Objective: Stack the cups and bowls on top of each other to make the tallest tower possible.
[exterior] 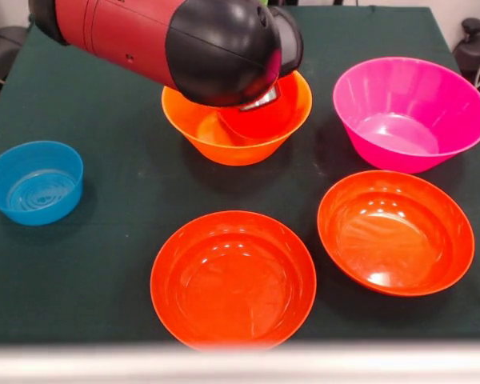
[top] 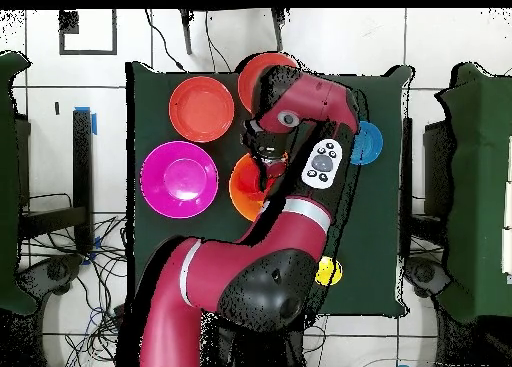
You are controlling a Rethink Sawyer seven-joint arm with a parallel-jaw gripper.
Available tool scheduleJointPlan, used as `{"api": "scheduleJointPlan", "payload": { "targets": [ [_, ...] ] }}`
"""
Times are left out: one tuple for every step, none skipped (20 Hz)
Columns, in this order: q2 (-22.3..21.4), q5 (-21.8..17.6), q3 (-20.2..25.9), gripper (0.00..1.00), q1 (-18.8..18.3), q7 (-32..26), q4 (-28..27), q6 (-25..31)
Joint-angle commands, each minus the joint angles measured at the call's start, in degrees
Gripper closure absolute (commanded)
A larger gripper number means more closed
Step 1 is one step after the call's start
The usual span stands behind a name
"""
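Observation:
The large orange bowl stands at the table's far middle, with a small red-orange bowl held tilted inside it. My gripper holds that inner bowl, mostly hidden by the arm's black head. From overhead, the gripper is above the orange bowl. The magenta bowl is at the right. Two wide red-orange bowls sit near the front. The small blue bowl stands alone at the left. A yellow cup peeks out beside the arm in the overhead view.
The red and black arm reaches across the table's far side and covers part of one red-orange bowl from overhead. The dark green cloth shows between the bowls. The table's front edge lies close to the nearest bowl.

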Motion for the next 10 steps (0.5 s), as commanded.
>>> {"api": "scheduleJointPlan", "payload": {
  "targets": [
    [-1.39,-6.48,1.02,1.00,-1.20,-3.28,-3.23,5.82],
    [-1.47,-6.88,0.95,1.00,-1.33,-3.96,-3.38,5.67],
    [-1.29,-6.90,1.12,1.00,-1.27,-4.01,-3.55,5.35],
    [-1.35,-7.33,1.14,1.00,-1.39,-4.79,-3.70,5.10],
    [-1.46,-7.64,1.28,1.00,-1.48,-5.33,-3.73,4.66],
    [-1.78,-8.20,1.51,1.00,-1.45,-6.43,-3.44,3.03],
    [-2.34,-8.51,1.81,1.00,-1.36,-6.96,-2.70,1.93],
    [-3.12,-9.26,2.16,1.00,-1.26,-8.70,-1.89,-0.15],
    [-3.80,-9.84,2.38,1.00,-1.09,-9.64,-1.06,-1.00],
    [-4.48,-10.42,2.60,1.00,-0.92,-10.58,-0.23,-1.85]
  ]
}}
